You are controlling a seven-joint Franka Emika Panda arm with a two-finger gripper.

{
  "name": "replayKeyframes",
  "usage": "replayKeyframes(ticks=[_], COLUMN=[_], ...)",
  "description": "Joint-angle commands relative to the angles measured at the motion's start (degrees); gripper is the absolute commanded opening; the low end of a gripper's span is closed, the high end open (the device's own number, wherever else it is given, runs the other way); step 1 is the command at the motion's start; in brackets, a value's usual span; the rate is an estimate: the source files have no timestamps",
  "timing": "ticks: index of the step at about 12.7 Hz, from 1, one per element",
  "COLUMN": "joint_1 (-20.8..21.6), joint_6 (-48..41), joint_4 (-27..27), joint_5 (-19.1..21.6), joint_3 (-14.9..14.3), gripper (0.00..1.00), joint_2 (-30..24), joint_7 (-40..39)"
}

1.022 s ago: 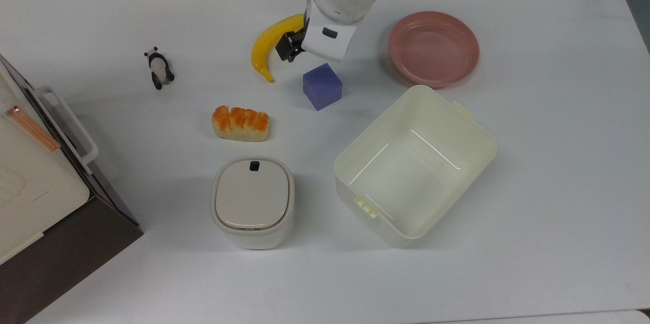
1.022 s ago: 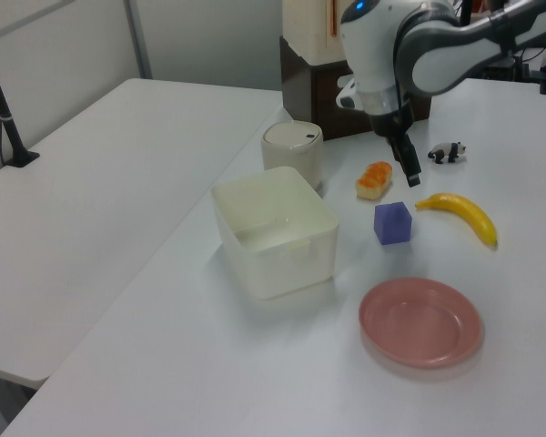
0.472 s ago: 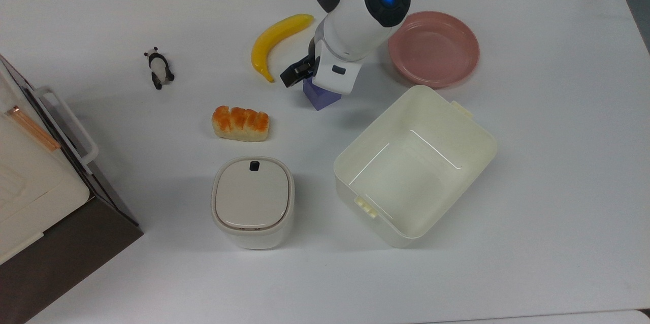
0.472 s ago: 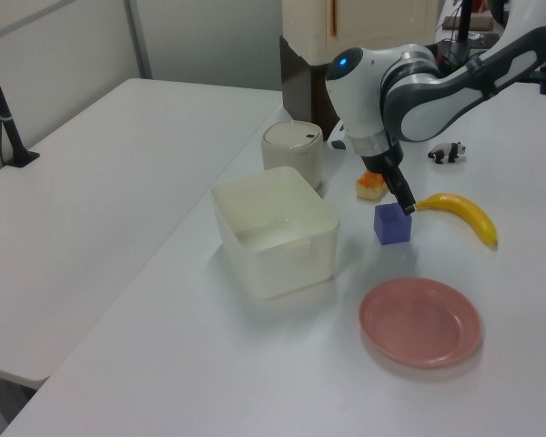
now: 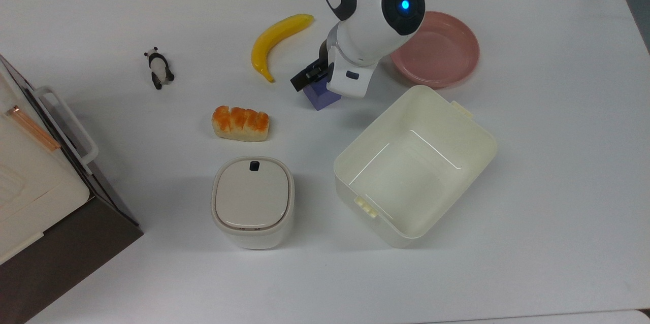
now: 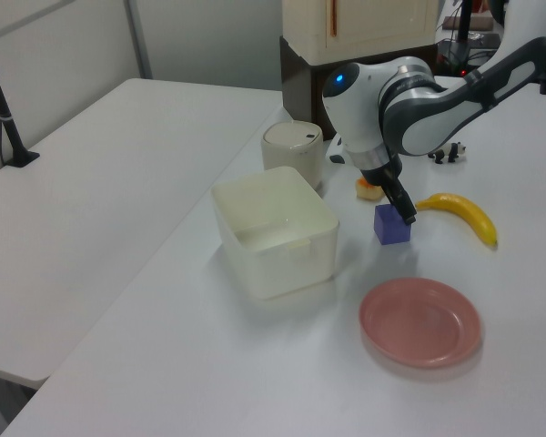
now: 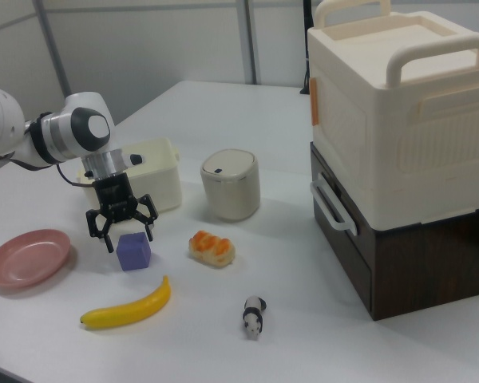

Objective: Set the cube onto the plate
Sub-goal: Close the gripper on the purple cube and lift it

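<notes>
Desk (image 5: 558,187) white and broad, carrying everything; at the right view's right edge, stacked cream and brown storage boxes (image 7: 399,104). White arm (image 5: 376,14) reaching down from the top view's upper middle. Lower right of centre in the top view, cream tub (image 5: 376,124); lower left of centre, lidded canister (image 5: 252,202). Pink plate (image 5: 447,55) in the upper right, bare, partly hidden behind the arm. Yellow banana (image 5: 274,39) above centre, bread loaf (image 5: 240,123) left of centre. Blue-purple cube (image 7: 133,250) flat on the desk between banana and tub, well apart from the plate. Claw (image 7: 128,231) right over the cube, fingers spread wide and low beside the upper faces, not yet closed on anything. Toy panda (image 5: 159,67) far left. Likely light and rigid, matte enough not to slip, sharp-edged and square: best pinched across two opposite flat faces, near mid-height, fingers square to the faces rather than on the corners. Against a second ago: claw then higher and between banana and cube, cube fully exposed in the top view; now lowered around it, cube itself unmoved.
</notes>
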Motion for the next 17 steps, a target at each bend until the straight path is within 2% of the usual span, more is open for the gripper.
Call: replayKeyframes(ticks=[1,3,4,5,6,7,8,11,12,15,17], joint_1=[0.43,0.52,0.52,0.52,0.34,0.34,0.52,0.61,0.61,0.52,0.52], joint_6=[0.85,0.85,0.85,0.76,0.76,0.76,0.76,0.41,0.06,-3.01,-5.29], joint_4=[-0.46,-0.46,-0.46,-0.46,-0.55,-0.55,-0.55,-0.55,-0.55,-0.46,-0.37], joint_5=[-3.26,-3.44,-3.44,-3.61,-3.61,-3.61,-3.61,-3.44,-3.44,-3.52,-3.61], joint_3=[-0.18,-0.18,-0.18,0.08,0.78,0.87,0.87,0.87,1.74,5.61,9.21], gripper=[1.00,1.00,0.94,0.80,0.53,0.23,0.00,0.00,0.00,0.00,0.00], joint_2=[1.12,1.39,1.48,1.48,1.48,1.48,1.57,1.57,1.05,-2.46,-3.52], joint_7=[0.46,0.28,0.28,0.19,0.19,0.19,0.63,0.98,1.85,2.83,2.92])
